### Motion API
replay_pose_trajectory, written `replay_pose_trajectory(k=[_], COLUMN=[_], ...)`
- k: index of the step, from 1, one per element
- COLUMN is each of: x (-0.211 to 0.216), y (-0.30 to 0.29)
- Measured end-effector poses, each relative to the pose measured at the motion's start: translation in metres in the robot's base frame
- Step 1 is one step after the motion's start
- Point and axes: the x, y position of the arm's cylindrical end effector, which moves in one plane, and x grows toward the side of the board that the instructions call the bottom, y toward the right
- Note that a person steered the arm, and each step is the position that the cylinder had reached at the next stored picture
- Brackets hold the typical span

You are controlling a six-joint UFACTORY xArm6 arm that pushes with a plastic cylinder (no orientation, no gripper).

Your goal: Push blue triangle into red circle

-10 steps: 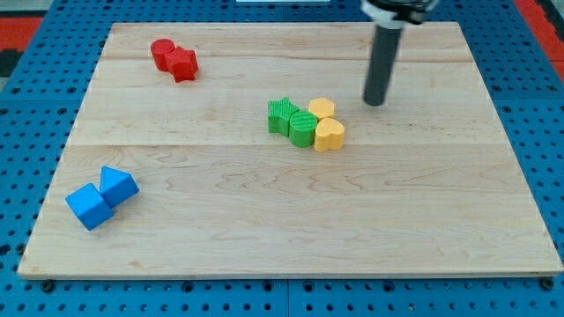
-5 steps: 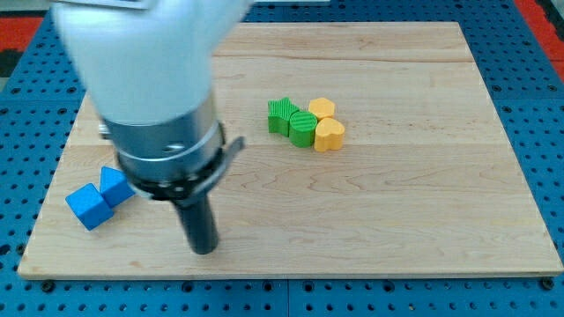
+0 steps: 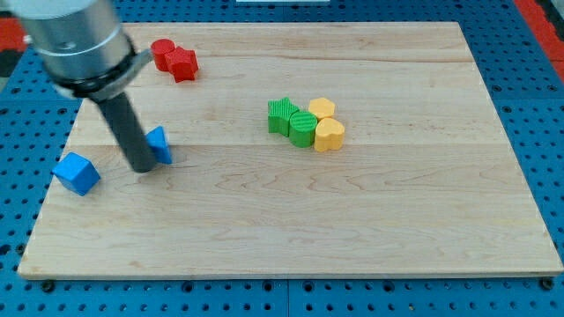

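Note:
The blue triangle [image 3: 160,145] lies on the wooden board's left side, partly hidden by my rod. My tip [image 3: 141,167] stands against the triangle's lower left side. The red circle [image 3: 162,51] sits at the view's top left, touching a red star-like block [image 3: 182,64] on its right. The triangle is well below the red circle and apart from it. A blue cube [image 3: 76,172] lies alone further left, near the board's left edge.
A cluster of two green blocks [image 3: 293,121] and two yellow blocks [image 3: 326,125] sits near the board's middle. The wooden board [image 3: 352,211] rests on a blue pegboard [image 3: 546,132]. The arm's body fills the view's top left corner.
My tip swept from the lower board up and left. The blue triangle has moved up and right, away from the blue cube. The blue cube has shifted left and up.

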Motion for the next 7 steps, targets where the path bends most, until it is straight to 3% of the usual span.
replay_pose_trajectory(k=[1, 2, 3, 4, 5, 7], x=[-0.046, -0.137, -0.092, -0.097, -0.126, -0.149], y=[0.008, -0.062, -0.025, -0.090, -0.110, -0.044])
